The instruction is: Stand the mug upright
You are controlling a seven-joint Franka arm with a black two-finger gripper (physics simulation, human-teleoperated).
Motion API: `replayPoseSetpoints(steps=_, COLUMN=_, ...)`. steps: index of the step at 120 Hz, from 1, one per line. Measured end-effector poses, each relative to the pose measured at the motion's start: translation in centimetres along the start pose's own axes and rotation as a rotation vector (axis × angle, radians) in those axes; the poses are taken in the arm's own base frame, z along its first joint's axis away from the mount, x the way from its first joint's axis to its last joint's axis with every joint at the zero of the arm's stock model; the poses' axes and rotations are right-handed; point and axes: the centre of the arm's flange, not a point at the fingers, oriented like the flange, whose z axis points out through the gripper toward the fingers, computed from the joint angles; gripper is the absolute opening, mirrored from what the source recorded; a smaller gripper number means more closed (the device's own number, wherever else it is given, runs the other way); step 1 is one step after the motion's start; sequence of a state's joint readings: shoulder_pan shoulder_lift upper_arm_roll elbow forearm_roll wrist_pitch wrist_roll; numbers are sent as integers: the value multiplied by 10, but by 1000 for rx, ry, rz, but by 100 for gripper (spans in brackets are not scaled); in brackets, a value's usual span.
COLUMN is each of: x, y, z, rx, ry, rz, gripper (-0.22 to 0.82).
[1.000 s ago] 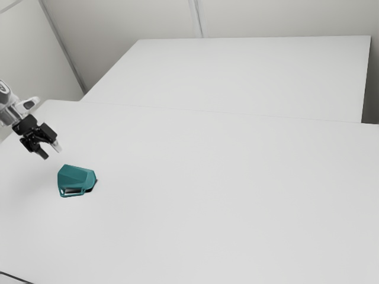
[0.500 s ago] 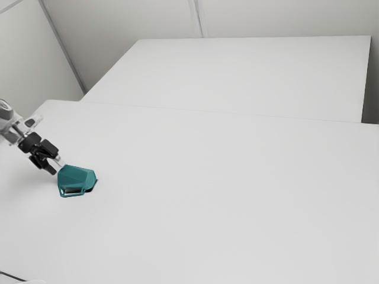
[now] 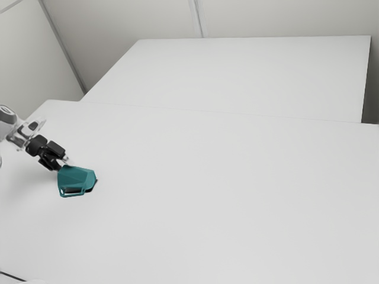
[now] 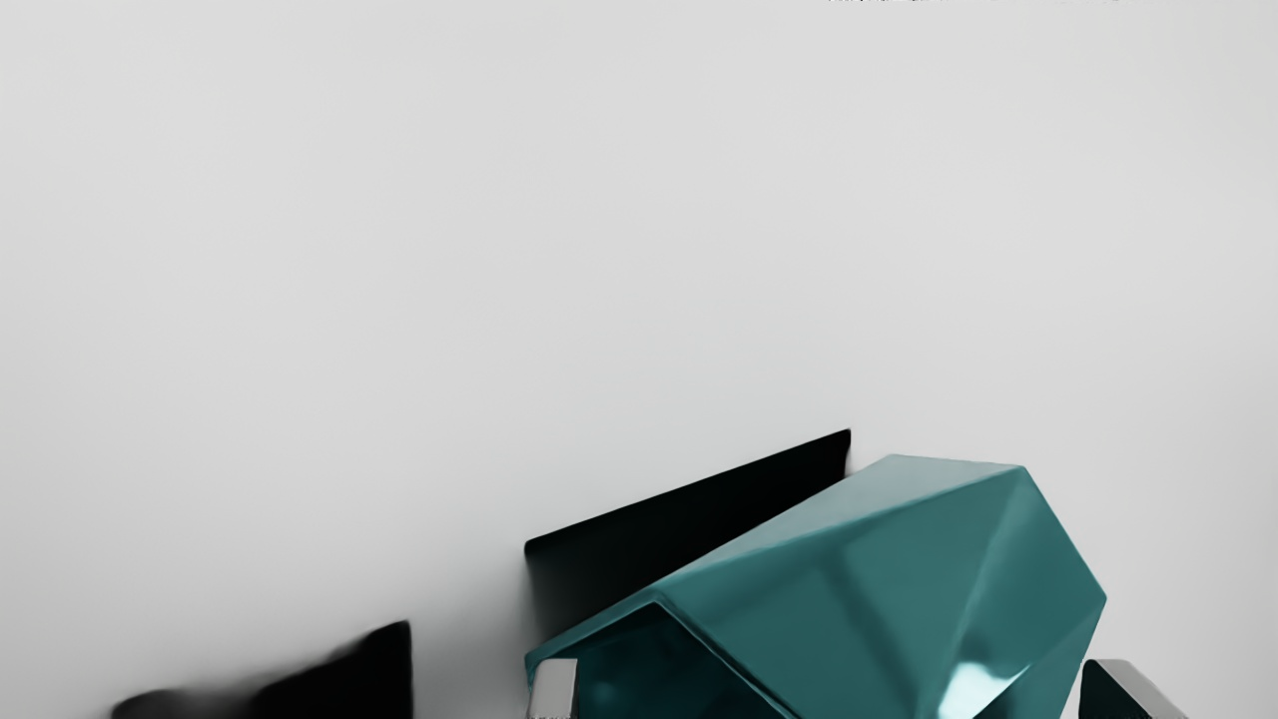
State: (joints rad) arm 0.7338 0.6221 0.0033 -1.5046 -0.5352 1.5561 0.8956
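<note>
In the exterior view, the gripper (image 3: 61, 164) is low at the left, right at the upper-left end of the teal mug (image 3: 76, 179). The mug lies on its side on the table, handle toward the view's bottom. In the wrist view, the faceted mug (image 4: 849, 599) stretches between the two fingertips of the open gripper (image 4: 829, 694). One fingertip overlaps the mug's dark mouth; the other stands just off its outer wall, with a narrow strip of table showing between. The handle is hidden in the wrist view.
The white table (image 3: 225, 195) spreads out from the mug toward the exterior view's right. Behind it stands another white surface (image 3: 237, 77). A dark cable (image 3: 12, 276) shows at the exterior view's lower-left corner.
Over the last second my hand has come down and toward the exterior view's right, from above the mug to its near end. The mug has kept its place and pose.
</note>
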Motion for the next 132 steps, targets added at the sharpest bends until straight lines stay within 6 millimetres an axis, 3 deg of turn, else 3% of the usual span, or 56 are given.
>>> replayPoseSetpoints(steps=92, x=-6, y=3, z=3, rx=-108, ry=68, rz=-12, gripper=-9)
replayPoseSetpoints(steps=132, x=-3, y=20, z=-4, rx=-115, ry=72, rz=6, gripper=-17)
